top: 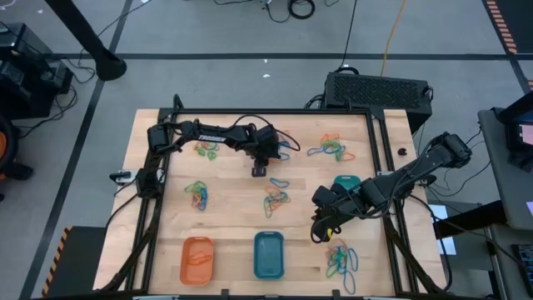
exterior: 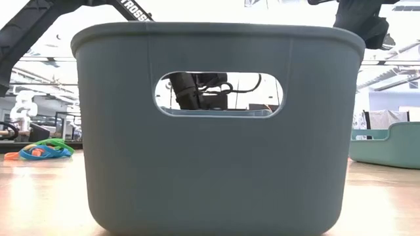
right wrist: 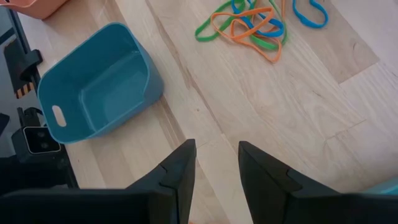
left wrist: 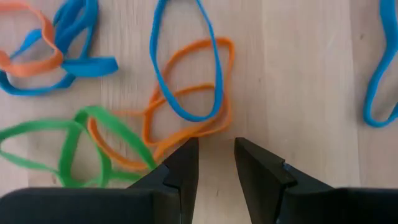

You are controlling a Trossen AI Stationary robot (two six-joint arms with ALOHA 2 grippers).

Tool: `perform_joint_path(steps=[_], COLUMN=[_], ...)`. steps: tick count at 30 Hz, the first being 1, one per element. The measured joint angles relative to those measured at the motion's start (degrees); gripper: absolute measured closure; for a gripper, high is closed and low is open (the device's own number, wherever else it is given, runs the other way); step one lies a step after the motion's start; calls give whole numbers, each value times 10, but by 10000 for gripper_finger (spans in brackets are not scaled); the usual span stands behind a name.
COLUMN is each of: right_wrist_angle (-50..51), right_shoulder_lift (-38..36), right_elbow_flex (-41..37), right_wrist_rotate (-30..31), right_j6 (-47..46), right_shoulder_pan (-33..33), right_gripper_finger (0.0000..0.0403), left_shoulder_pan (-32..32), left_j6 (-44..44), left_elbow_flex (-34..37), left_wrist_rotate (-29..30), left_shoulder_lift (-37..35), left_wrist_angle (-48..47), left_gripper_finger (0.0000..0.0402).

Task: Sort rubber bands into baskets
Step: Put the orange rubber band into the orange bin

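Rubber bands lie in several mixed clusters on the wooden table (top: 241, 208): one far-left cluster (top: 206, 149) beside the left arm, one far-right cluster (top: 329, 149), a mid-left cluster (top: 197, 195), a centre cluster (top: 276, 199), and a near-right cluster (top: 341, 258).

Baskets: orange basket (top: 197, 259) near-left with orange bands inside, blue basket (top: 268, 254) at near-centre, looks empty. Teal basket (top: 346, 182) is right of centre, mostly hidden under the right arm. Low view is filled by the blue basket wall (exterior: 216, 170), with the teal one (exterior: 387, 147) off to the side.

Left end effector (top: 258, 170) hangs over the far-centre table, pointing down. In the left wrist view its fingers (left wrist: 186, 165) stand a narrow gap apart, nothing between them. Tips sit just beside an orange band (left wrist: 186, 115) crossed by a blue band (left wrist: 186, 62), with green bands (left wrist: 68, 149) next to it.

Right end effector (top: 317, 236) is raised well above the near-right table, between the blue basket and the near-right cluster. Right wrist view shows its fingers (right wrist: 180, 168) narrowly apart, empty, over bare wood. Blue basket (right wrist: 93, 93) and the centre cluster (right wrist: 255, 25) are ahead of it.
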State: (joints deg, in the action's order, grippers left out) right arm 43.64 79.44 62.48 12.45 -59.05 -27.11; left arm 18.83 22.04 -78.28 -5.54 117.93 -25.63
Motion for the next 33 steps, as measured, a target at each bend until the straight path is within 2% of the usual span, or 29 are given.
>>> perform_joint_path(steps=[5, 14, 17, 19, 20, 22, 29, 33], right_wrist_angle=[0, -2, -4, -8, -9, -11, -19, -19], right_shoulder_lift=[0, 0, 0, 0, 0, 0, 0, 0], right_elbow_flex=[0, 0, 0, 0, 0, 0, 0, 0], right_wrist_rotate=[0, -1, -2, -1, 0, 9, 30, 45], right_j6=[1, -34, -35, -35, -35, -35, -14, 4], right_shoulder_pan=[0, -4, -8, -11, -12, -14, -15, -15], right_gripper_finger=[289, 289, 289, 289, 289, 289, 289, 289], left_shoulder_pan=[-1, -3, -10, -14, -16, -21, -42, -44], left_j6=[-1, -7, -7, -7, -7, -7, -7, -7], left_elbow_flex=[0, -3, -3, -7, -10, -15, -26, -26], left_wrist_rotate=[0, -4, -2, 0, 0, -1, -2, -2], left_shoulder_lift=[0, 23, 18, 15, 10, -1, -91, -118], left_wrist_angle=[37, 28, 18, -2, -19, -58, -74, -74], left_gripper_finger=[288, 290, 317, 356, 377, 392, 398, 398])
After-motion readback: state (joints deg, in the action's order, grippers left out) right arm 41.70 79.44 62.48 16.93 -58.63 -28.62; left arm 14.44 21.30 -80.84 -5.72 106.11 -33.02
